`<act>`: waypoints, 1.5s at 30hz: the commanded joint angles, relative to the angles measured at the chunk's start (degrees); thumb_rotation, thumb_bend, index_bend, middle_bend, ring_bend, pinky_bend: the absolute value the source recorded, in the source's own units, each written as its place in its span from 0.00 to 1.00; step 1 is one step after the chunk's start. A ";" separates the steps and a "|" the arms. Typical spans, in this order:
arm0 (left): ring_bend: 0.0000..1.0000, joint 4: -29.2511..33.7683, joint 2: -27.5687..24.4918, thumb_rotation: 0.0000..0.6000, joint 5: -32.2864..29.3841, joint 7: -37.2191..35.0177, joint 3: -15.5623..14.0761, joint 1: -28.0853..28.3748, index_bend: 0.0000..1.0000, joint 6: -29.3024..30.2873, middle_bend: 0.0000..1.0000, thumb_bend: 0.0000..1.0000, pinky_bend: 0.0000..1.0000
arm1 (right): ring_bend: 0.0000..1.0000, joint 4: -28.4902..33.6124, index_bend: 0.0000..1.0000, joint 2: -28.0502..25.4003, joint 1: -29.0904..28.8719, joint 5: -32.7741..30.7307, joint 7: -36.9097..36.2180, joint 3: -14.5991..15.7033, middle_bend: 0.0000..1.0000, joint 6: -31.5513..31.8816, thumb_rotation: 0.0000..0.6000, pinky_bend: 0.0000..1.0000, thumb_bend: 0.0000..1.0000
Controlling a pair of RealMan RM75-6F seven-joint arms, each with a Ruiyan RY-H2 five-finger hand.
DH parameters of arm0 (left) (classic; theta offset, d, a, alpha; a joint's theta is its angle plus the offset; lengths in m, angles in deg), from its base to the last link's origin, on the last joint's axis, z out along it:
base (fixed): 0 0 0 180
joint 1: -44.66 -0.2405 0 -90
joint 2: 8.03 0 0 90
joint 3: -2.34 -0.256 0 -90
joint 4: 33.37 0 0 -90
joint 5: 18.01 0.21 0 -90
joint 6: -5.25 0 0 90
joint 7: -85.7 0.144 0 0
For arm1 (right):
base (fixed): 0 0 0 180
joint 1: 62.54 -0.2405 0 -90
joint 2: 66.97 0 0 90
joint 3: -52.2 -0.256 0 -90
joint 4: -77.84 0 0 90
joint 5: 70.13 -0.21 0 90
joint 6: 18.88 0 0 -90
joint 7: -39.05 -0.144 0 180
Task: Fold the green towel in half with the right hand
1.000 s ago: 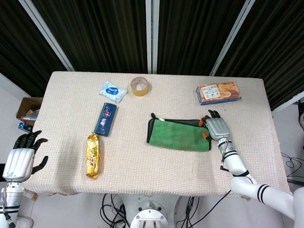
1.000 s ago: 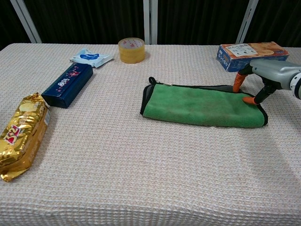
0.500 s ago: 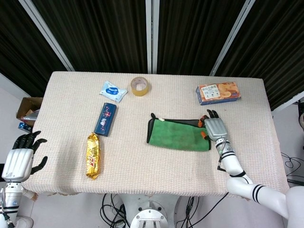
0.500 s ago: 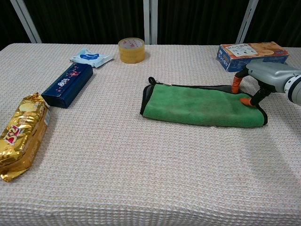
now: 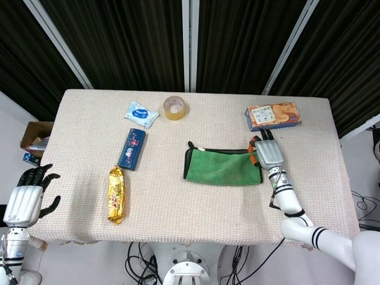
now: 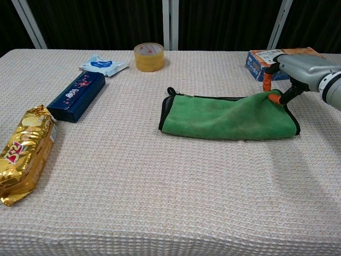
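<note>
A green towel with dark trim lies near the table's middle, long axis running left to right, its right end pinched and lifted by the right hand; the left hand hangs open off the table's left edge.

Your right hand pinched the right end of the green towel on the bench, near the biscuit box. Your left hand hung open off the bench's left edge, well apart from the gold snack pack
</note>
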 commanded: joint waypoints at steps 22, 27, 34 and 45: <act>0.14 -0.89 0.06 1.00 -0.62 -1.14 -0.04 -0.47 0.30 0.10 0.14 0.30 0.13 | 0.00 9.01 0.03 -6.40 -0.47 -3.14 8.59 0.81 0.13 -0.89 1.00 0.00 0.18; 0.14 -0.98 0.33 1.00 -0.11 -1.20 -0.07 -0.43 0.30 0.31 0.14 0.30 0.14 | 0.00 15.67 0.11 -11.56 1.97 0.98 6.85 2.65 0.15 2.38 1.00 0.00 0.18; 0.14 -0.48 0.19 1.00 -0.06 -0.72 -0.13 -0.37 0.30 0.14 0.14 0.30 0.13 | 0.00 7.35 0.36 -10.84 6.06 14.19 -3.87 9.21 0.21 8.17 1.00 0.00 0.18; 0.14 1.30 -0.53 1.00 -0.32 0.10 -0.13 -0.29 0.30 -0.15 0.14 0.30 0.13 | 0.00 -10.36 0.39 -2.62 5.49 22.42 -15.28 12.41 0.21 9.15 1.00 0.00 0.18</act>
